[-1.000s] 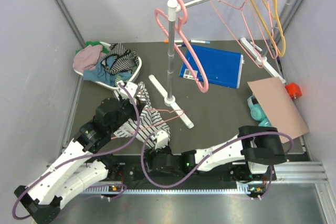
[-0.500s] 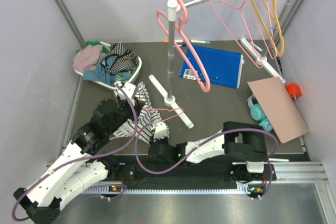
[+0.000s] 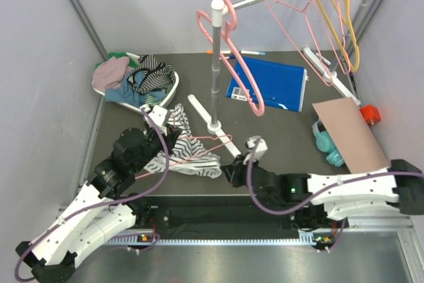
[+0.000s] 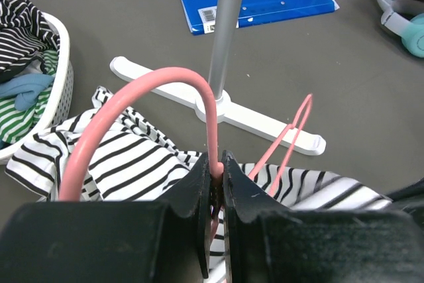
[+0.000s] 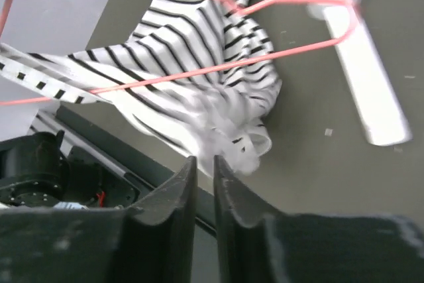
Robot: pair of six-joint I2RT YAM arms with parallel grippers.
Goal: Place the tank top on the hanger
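Left hand (image 4: 215,170) clamped on hanger (image 4: 209,117) neck, steadying frame | right hand (image 5: 204,160) together, 3 o'clock of tank top (image 5: 192,64); pinch unclear

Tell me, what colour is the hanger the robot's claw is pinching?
Pink. The hanger shows best in the left wrist view, pinched in the left claw.

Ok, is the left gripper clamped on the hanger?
Yes, the left gripper pinches the hanger wire just below its hook.
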